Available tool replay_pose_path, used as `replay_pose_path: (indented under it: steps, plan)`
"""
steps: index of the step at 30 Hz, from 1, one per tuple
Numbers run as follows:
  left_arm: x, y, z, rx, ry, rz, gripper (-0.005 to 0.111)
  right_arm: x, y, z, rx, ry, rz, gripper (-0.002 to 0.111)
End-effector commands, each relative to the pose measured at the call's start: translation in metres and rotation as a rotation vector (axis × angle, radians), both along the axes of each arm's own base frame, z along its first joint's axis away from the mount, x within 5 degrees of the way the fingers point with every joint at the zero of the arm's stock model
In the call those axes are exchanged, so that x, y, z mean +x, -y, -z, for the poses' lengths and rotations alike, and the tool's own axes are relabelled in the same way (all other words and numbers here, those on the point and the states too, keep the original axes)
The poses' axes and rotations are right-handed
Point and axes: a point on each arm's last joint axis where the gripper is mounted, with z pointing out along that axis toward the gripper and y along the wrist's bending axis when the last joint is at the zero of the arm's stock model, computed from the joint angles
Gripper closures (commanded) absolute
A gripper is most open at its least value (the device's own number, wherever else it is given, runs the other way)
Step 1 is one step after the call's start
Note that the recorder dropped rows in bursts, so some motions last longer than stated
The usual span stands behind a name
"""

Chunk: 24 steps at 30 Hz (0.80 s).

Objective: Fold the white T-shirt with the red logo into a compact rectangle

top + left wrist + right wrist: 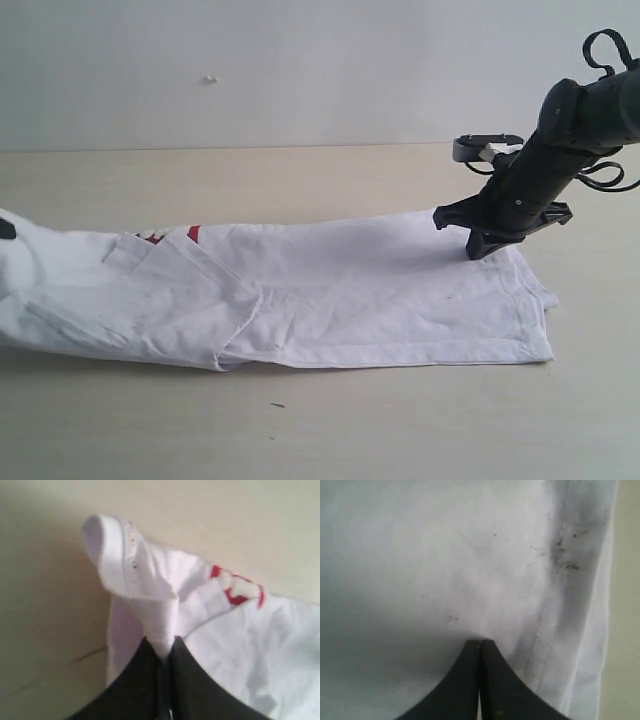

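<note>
The pale beige worktop (320,430) lies bare along the near side and along the far strip up to the plain wall (300,70), so both are open for passage. The long white cotton T-shirt (380,290) spans the middle from the left edge. The black right claw (487,250) and its arm (590,110) stand on the shirt's far right corner, blocking that end.

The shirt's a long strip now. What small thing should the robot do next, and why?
Probably lift the left gripper slightly and carry its end toward the hem. Its jaws are shut on a pinch of the white T-shirt near the red logo, while the right gripper, shut, rests on the hem end. The long strip needs folding end over end.
</note>
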Motion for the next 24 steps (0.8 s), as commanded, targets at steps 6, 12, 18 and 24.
replay_pose_path:
  steps: [6,12,18,24]
  plan:
    - [0.012,0.114,-0.068,-0.037,0.221,0.293,0.107,-0.005,-0.012,-0.07,0.153,0.142,0.013,0.088]
    - [0.01,0.212,-0.087,-0.025,0.348,0.477,0.107,-0.015,-0.013,-0.126,0.154,0.276,0.005,0.072]
    - [-0.002,0.297,-0.079,-0.021,0.414,0.609,0.107,-0.031,-0.013,-0.173,0.185,0.366,0.064,0.069]
    - [-0.002,0.349,-0.035,0.012,0.394,0.654,0.091,-0.043,-0.015,-0.19,0.197,0.367,0.042,0.069]
